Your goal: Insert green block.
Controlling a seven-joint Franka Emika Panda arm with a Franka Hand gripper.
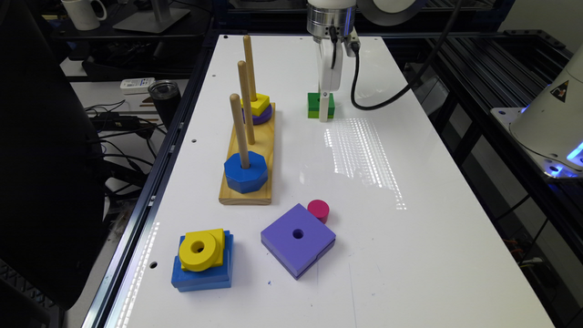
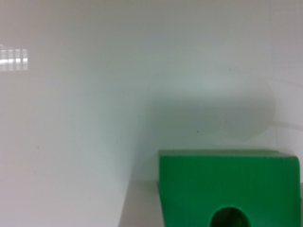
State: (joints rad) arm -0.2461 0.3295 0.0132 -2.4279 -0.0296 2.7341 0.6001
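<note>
Green block (image 1: 314, 105) beside peg board (image 1: 248, 159) (tool (image 1: 324, 114) possibly touching).

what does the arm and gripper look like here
The wrist ends in a shiny silver metal ring. Below it hangs a slim white gripper with a narrow white tip. A thick black cable loops from the wrist out to the side. A white base housing carries a triangular warning sticker and blue lights.

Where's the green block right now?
The green block sits on the white table, at the exterior view's right of the peg board, directly under the claw.
</note>
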